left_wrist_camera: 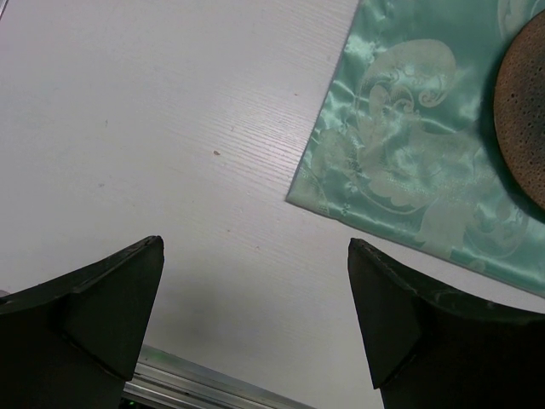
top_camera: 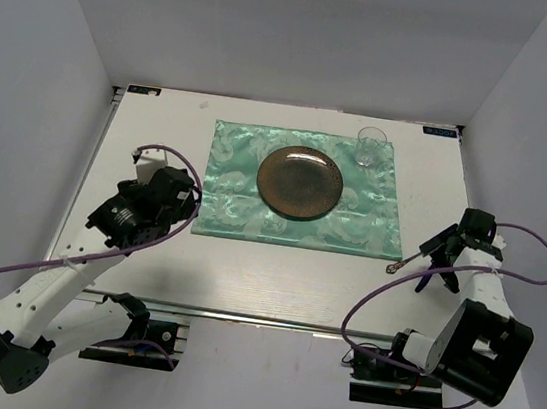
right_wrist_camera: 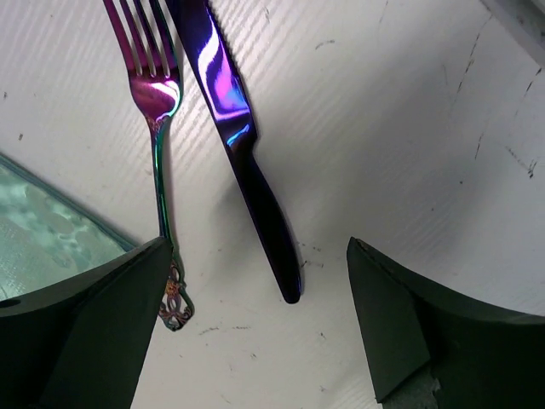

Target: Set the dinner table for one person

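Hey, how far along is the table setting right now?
Done: green placemat, brown plate centred on it, glass at its far right corner. In hand: nothing; left gripper open over bare table, right gripper open above fork and knife lying beside the placemat. Remaining: probably arranging that cutlery.

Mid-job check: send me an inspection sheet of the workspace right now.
Surface: white table, a few small marks, metal rail along its near edge.
Job's things: green placemat in the middle; brown plate on it; glass upright at its far right corner; fork and knife side by side on bare table right of the placemat.
Clutter: nothing seen.
Grippers: left gripper open, empty, over bare table; right gripper open, empty, over the fork and knife handles.
Cables: a purple cable loops off each arm.
Surroundings: plain walls on three sides.
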### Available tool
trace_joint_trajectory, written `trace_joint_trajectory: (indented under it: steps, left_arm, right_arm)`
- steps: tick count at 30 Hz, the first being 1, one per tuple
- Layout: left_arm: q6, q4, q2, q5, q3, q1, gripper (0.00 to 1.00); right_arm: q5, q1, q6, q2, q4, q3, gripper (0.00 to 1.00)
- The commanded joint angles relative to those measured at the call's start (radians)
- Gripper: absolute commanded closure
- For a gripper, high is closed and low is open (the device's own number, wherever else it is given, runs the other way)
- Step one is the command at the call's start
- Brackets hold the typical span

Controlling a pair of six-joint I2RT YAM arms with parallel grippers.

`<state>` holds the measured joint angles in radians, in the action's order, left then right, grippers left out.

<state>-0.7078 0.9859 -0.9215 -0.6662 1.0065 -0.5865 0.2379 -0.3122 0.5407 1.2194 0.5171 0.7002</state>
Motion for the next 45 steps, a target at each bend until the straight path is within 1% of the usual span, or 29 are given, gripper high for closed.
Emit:
trace_joint_trajectory:
  steps: [1,3,5,9,14,15,16,17,20,23,24,26,27,28,29,30,33,36,39,40,42,43,45]
  left_arm:
    - [0.033,-0.027,-0.025,0.030,-0.011,0.002,0.02]
    - [0.047,-0.041,-0.030,0.046,-0.017,0.002,0.02]
    - [0.059,-0.059,-0.028,0.057,-0.023,0.002,0.02]
    - [0.073,-0.070,-0.048,0.085,-0.025,0.020,0.02]
    - [0.073,-0.067,-0.073,0.091,-0.022,0.030,0.02]
    - [0.073,-0.067,-0.073,0.091,-0.022,0.021,0.02]
    - [0.073,-0.064,-0.076,0.086,-0.022,0.020,0.02]
    - [0.071,-0.066,-0.076,0.086,-0.022,0.020,0.02]
    - [0.073,-0.064,-0.076,0.086,-0.022,0.011,0.02]
    - [0.073,-0.066,-0.073,0.091,-0.022,0.011,0.02]
    - [0.073,-0.067,-0.071,0.089,-0.022,0.011,0.02]
    - [0.073,-0.067,-0.068,0.089,-0.022,0.011,0.02]
    - [0.073,-0.066,-0.068,0.089,-0.022,0.011,0.02]
    - [0.073,-0.067,-0.068,0.089,-0.022,0.011,0.02]
    - [0.073,-0.067,-0.068,0.089,-0.020,0.011,0.02]
    - [0.073,-0.067,-0.068,0.089,-0.020,0.011,0.02]
    - [0.073,-0.067,-0.068,0.091,-0.020,0.011,0.02]
    - [0.074,-0.069,-0.071,0.096,-0.020,0.011,0.02]
    - [0.077,-0.069,-0.073,0.100,-0.019,0.020,0.02]
    - [0.077,-0.067,-0.076,0.100,-0.017,0.020,0.02]
    - [0.079,-0.067,-0.077,0.103,-0.017,0.020,0.02]
    - [0.079,-0.067,-0.079,0.105,-0.016,0.020,0.02]
    - [0.083,-0.072,-0.086,0.112,-0.016,0.020,0.02]
  right_arm:
    - [0.003,-0.013,-0.040,0.060,-0.026,0.041,0.11]
    - [-0.006,-0.014,-0.062,0.100,-0.032,0.054,0.11]
    - [0.012,-0.011,-0.067,0.163,0.004,0.074,0.12]
    - [0.060,-0.010,-0.065,0.183,0.029,0.071,0.14]
    - [0.092,-0.007,-0.062,0.232,0.043,0.078,0.23]
    - [0.097,-0.005,-0.064,0.258,0.044,0.079,0.25]
    - [0.098,-0.005,-0.067,0.268,0.043,0.087,0.30]
    - [0.097,-0.004,-0.065,0.276,0.040,0.087,0.30]
    - [0.064,-0.002,-0.081,0.292,0.015,0.076,0.32]
    - [0.038,0.004,-0.093,0.337,0.001,0.070,0.40]
    - [0.015,0.007,-0.099,0.344,-0.003,0.068,0.43]
    - [0.001,0.013,-0.100,0.351,-0.022,0.047,0.55]
    - [0.000,0.015,-0.100,0.365,-0.026,0.042,0.68]
    - [0.000,0.021,-0.100,0.371,-0.028,0.039,0.83]
    - [-0.005,0.021,-0.102,0.373,-0.028,0.039,0.84]
    - [-0.005,0.021,-0.101,0.371,-0.026,0.039,0.99]
    - [-0.003,0.024,-0.099,0.367,-0.002,0.044,1.00]
    - [0.017,0.027,-0.088,0.327,0.033,0.061,1.00]
    - [0.066,0.031,-0.068,0.237,0.072,0.071,1.00]
    - [0.104,0.033,-0.056,0.174,0.081,0.074,1.00]
    - [0.142,0.053,-0.056,0.109,0.084,0.087,1.00]
    - [0.146,0.059,-0.064,0.063,0.083,0.094,1.00]
    - [0.126,0.088,-0.100,0.048,0.089,0.145,1.00]
